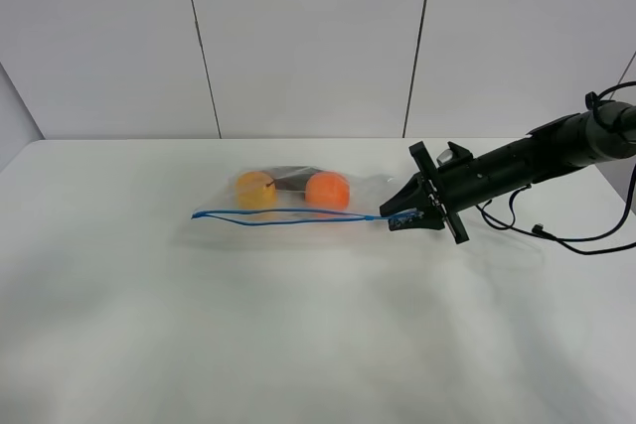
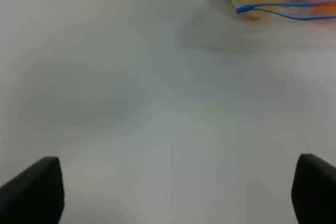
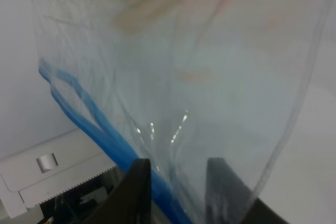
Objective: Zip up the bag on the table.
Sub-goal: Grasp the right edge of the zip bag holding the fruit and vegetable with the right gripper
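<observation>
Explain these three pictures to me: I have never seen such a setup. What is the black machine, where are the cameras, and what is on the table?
This is a robot with two arms, each ending in a two-fingered gripper. The wide picture comes from a camera mounted high, looking down on the white table. The other two come from cameras on the arms' wrists. On the table lies a clear bag with a blue zipper strip, holding a yellow fruit and an orange fruit. The right gripper has its fingers on either side of the bag's zipper end; whether it pinches is unclear. The left gripper is open, holding nothing.
</observation>
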`<action>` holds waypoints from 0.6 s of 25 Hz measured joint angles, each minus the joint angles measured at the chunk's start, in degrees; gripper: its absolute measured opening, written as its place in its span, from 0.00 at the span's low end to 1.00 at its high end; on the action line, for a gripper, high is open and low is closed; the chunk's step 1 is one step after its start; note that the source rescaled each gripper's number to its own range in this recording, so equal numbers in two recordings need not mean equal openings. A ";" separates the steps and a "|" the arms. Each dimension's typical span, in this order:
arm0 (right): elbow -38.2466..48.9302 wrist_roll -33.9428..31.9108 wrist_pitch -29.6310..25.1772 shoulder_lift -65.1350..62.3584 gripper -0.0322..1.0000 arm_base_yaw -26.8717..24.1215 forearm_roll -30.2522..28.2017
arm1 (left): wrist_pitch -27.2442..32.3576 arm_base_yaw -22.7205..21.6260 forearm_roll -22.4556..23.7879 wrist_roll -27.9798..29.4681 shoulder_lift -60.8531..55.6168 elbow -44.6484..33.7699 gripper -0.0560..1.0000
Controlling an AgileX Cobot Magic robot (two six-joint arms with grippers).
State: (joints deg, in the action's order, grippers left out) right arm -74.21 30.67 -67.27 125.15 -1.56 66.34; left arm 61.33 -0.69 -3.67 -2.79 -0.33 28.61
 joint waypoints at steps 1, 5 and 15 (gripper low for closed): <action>0.00 0.00 0.00 0.00 0.35 0.00 0.00 | 0.00 0.00 0.00 0.00 0.00 0.00 1.00; 0.00 0.00 0.00 0.00 0.34 0.00 0.00 | 0.00 0.00 0.00 0.00 0.00 0.00 1.00; 0.00 0.00 -1.10 0.00 0.21 0.00 -0.40 | 0.00 0.00 0.00 0.00 0.00 0.00 1.00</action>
State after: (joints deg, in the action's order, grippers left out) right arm -74.21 30.67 -68.37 125.15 -1.56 65.94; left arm 61.33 -0.69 -3.67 -2.79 -0.33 28.61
